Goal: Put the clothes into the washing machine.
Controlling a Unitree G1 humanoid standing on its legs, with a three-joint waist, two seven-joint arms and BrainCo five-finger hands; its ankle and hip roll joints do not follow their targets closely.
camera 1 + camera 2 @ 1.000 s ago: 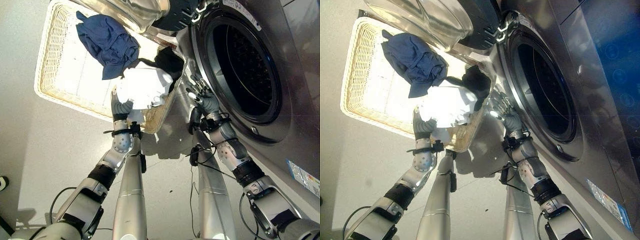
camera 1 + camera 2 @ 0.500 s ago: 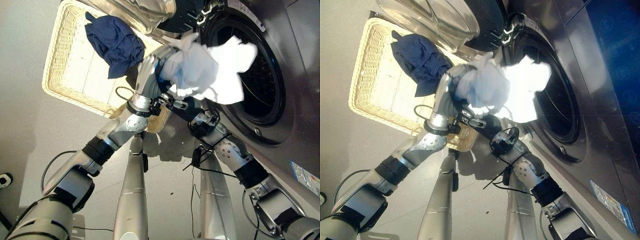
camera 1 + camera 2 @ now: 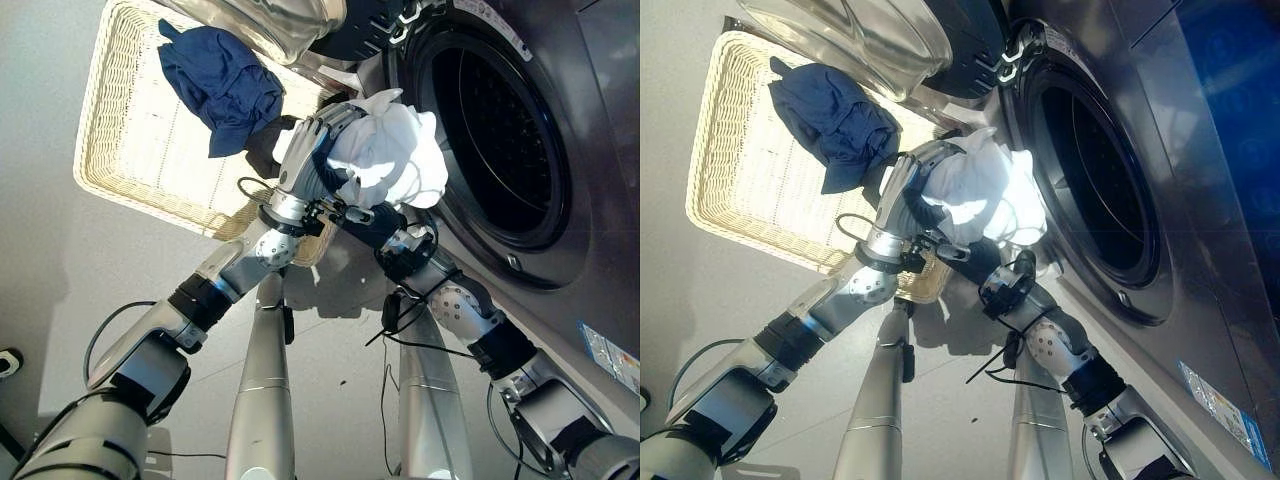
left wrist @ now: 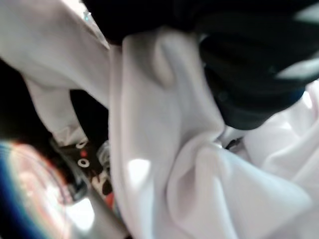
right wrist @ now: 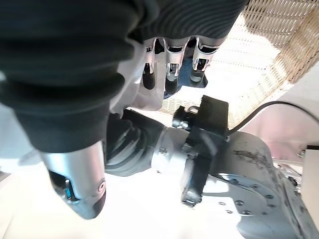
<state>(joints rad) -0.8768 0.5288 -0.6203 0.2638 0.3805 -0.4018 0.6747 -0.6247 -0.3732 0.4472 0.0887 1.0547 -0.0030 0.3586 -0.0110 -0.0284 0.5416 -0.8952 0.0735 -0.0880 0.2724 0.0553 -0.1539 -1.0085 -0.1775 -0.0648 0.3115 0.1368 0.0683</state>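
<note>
Left hand (image 3: 305, 160) — one white garment (image 3: 392, 158)

This looks like a laundry spot in a home. A big silver washing machine (image 3: 560, 200) stands with its round door (image 3: 270, 20) swung open, so you can see the dark drum (image 3: 500, 130) inside. Just beside it, on a plain grey floor (image 3: 50, 290), sits a pale woven basket (image 3: 130, 190) with a dark blue piece of clothing (image 3: 220, 85) in it, and a bundle of white cloth (image 3: 390, 160) is up near the machine's opening.
</note>
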